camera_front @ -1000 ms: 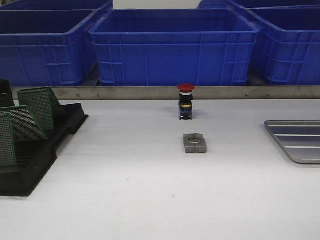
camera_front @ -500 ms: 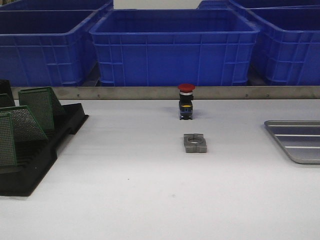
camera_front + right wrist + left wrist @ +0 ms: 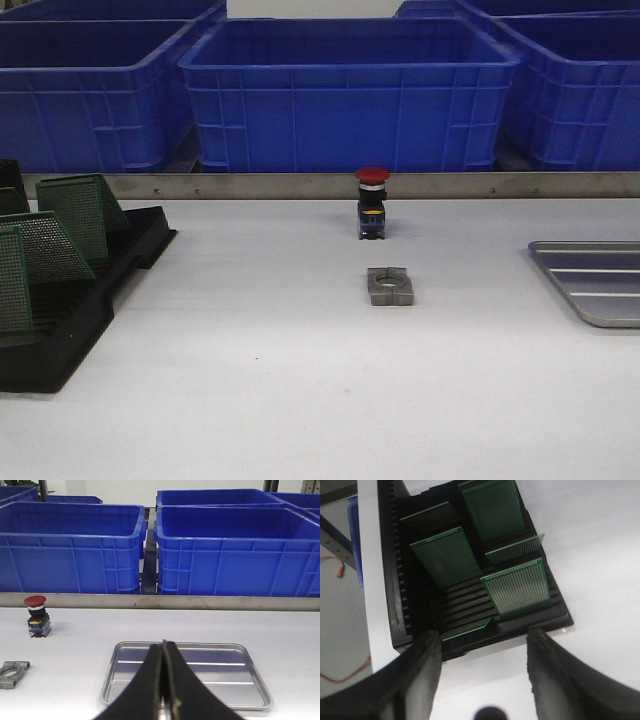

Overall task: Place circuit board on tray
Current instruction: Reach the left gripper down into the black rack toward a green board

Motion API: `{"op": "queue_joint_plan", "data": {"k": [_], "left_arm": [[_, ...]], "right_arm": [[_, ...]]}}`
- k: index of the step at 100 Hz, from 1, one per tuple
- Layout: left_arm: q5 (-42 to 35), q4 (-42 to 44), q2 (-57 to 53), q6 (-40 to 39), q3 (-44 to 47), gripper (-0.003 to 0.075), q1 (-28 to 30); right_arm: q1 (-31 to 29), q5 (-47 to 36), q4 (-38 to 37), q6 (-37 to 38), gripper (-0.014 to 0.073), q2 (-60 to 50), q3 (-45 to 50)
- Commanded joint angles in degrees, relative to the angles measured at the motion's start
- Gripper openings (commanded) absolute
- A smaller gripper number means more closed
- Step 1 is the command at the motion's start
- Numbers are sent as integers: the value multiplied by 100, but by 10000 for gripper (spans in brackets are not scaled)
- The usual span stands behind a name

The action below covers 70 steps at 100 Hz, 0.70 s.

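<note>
circuit boards, green and perforated, stand tilted in the slots of a black slotted rack at the near left of the white table; several show in the left wrist view, some leaning, one small board lying nearly flat at the rack's edge. in the front view two boards show green against the rack. the left gripper hangs above the rack's end with its two dark fingers about half open, holding nothing.

the tray, silver-grey with a raised rim and ribbed floor, lies at the right edge of the table, well apart from the rack, with nothing on it. the right gripper is held level short of the tray, pointing towards it, its fingers pressed together with nothing between them.

mid-table stands a red push button on a black body, and just nearer lies a small grey metal clamp block. beyond a metal rail at the far edge sit blue plastic crates.
</note>
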Motion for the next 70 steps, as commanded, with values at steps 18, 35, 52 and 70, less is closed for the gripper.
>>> {"op": "queue_joint_plan", "data": {"k": [18,35,52,70], "left_arm": [[118,-542,724,4519,-306,344,19],[127,-411,970,6047,-306,263,19],[-177,-153,1214,6387,-306,239,19],[-330,65,1588,6396,-306,239,19]], "right_arm": [[0,-434,-66,-17,-61,-119,-73],[0,-434,-66,-17,-61,-119,-73],[0,-434,-66,-17,-61,-119,-73],[0,-434,-66,-17,-61,-119,-73]]}}
